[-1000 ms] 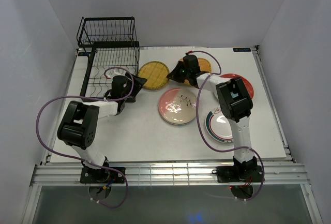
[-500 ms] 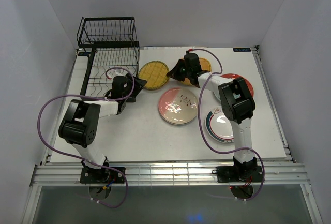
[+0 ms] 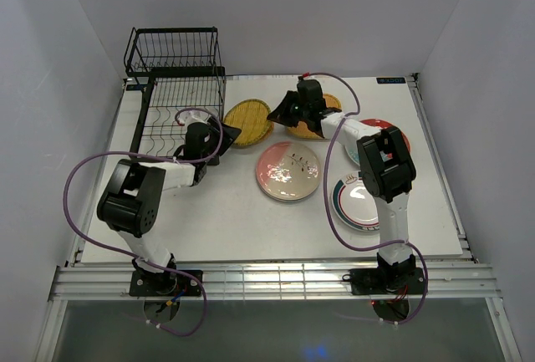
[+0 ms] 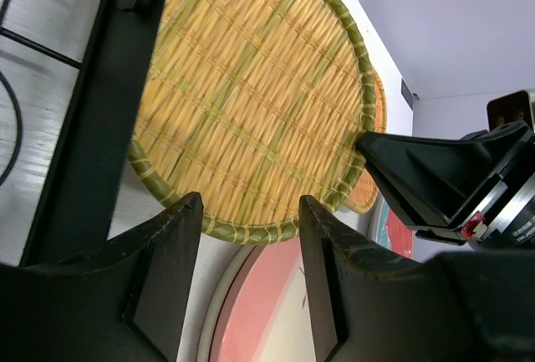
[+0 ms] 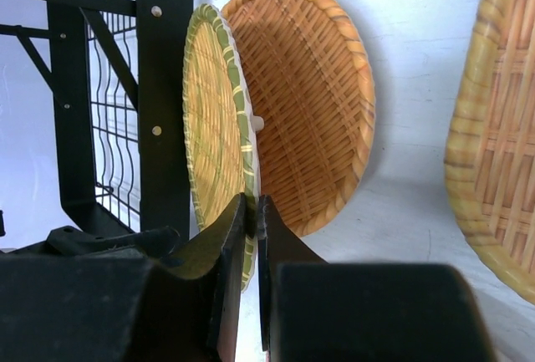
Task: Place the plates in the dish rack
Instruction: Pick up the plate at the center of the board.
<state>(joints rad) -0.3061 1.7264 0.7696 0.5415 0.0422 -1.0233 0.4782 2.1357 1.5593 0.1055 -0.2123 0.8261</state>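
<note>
The round yellow woven plate with a green rim lies just right of the black wire dish rack. My right gripper is shut on its right rim; in the right wrist view the plate shows edge-on between the fingers. My left gripper is open and empty at the plate's near-left edge; in the left wrist view the plate lies just beyond the fingertips. The rounded-square woven plate is partly hidden under my right arm.
A pink-and-white plate lies mid-table, also below my left fingers. A white plate with green rings and a red plate lie to the right. A rack bar runs close on the left.
My right gripper has moved up, shut on the round woven plate's rim. My left gripper has edged up toward the same plate.
</note>
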